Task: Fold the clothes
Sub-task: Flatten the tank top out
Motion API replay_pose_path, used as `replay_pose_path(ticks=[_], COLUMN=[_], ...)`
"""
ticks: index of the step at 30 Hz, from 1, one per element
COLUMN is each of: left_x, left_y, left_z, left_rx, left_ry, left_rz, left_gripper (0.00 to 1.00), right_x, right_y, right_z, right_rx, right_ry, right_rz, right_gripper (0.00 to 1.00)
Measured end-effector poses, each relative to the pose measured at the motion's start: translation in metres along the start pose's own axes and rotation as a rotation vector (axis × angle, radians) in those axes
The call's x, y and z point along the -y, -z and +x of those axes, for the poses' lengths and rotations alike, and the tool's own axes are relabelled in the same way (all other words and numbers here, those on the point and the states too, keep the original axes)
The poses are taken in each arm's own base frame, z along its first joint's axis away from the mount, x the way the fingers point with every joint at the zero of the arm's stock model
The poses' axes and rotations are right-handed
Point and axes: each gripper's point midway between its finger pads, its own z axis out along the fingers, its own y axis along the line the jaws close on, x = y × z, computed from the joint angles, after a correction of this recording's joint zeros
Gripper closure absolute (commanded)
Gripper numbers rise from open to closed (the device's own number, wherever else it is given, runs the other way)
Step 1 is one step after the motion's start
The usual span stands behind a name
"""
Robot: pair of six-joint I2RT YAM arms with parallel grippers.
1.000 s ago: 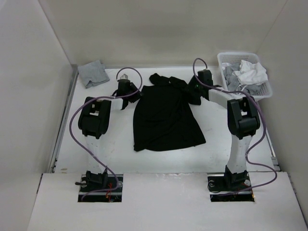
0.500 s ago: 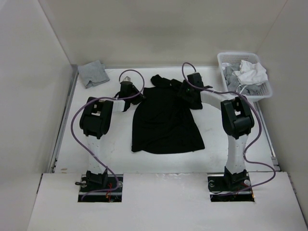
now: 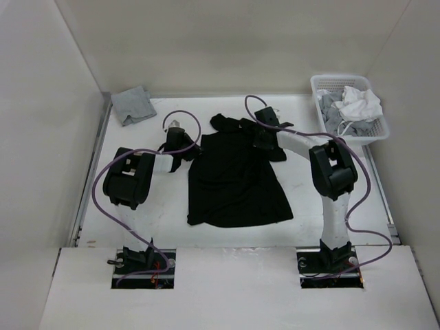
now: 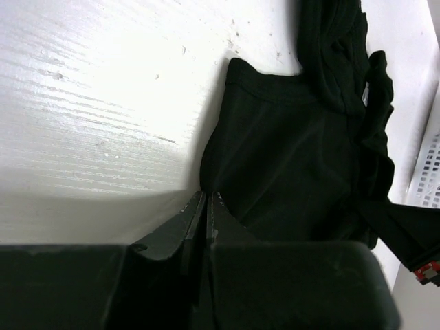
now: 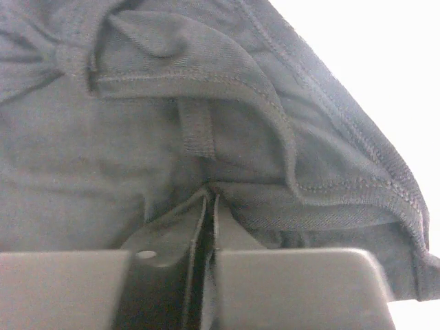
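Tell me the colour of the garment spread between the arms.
Plain black garment, no print; top external view shows it best.

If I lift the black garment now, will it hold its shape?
Probably not: the black garment wrinkles into soft folds in the right wrist view, so it should sag and drape. It looks thin and light.

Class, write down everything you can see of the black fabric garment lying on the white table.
The black fabric garment is plain, matte and shirt-like, with stitched hems. It lies mostly flat on the white table, its far end bunched. The left gripper pinches its left edge; the right gripper is closed on the crumpled far part.
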Motion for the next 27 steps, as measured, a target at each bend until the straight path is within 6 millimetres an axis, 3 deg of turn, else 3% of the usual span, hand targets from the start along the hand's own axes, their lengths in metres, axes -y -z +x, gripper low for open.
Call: replay_pose_path(ticks=[4, 7, 10, 14, 17, 20, 23, 27], left_x=[0.009, 0.035, 0.077, 0.128, 0.153, 0.168, 0.171, 0.181], left_y=[0.005, 0.033, 0.086, 0.183, 0.257, 0.319, 0.359, 0.391], left_z=[-0.005, -0.019, -0.044, -0.071, -0.079, -0.081, -0.083, -0.095], left_rx=[0.014, 0.061, 0.163, 0.346, 0.467, 0.553, 0.607, 0.672], left_ry=[0.008, 0.0, -0.02, -0.059, -0.081, -0.096, -0.105, -0.127], left_rz=[0.02, 0.083, 0.203, 0.392, 0.523, 0.622, 0.659, 0.679], left_gripper=[0.99, 0.99, 0.99, 0.99, 0.99, 0.99, 0.98, 0.98], right_x=[-0.001, 0.006, -0.006, -0.037, -0.047, -0.049, -0.047, -0.052], right_y=[0.009, 0.049, 0.119, 0.243, 0.33, 0.402, 0.448, 0.483], right_z=[-0.003, -0.009, -0.037, -0.075, -0.075, -0.062, -0.049, -0.037], right_rx=[0.05, 0.126, 0.282, 0.554, 0.689, 0.779, 0.81, 0.822], right_ry=[-0.009, -0.011, -0.004, 0.002, 0.013, 0.02, 0.026, 0.032], right_rz=[-0.032, -0.066, -0.156, -0.354, -0.482, -0.592, -0.656, -0.707], right_gripper=[1.0, 1.0, 1.0, 1.0, 0.99, 0.98, 0.98, 0.96])
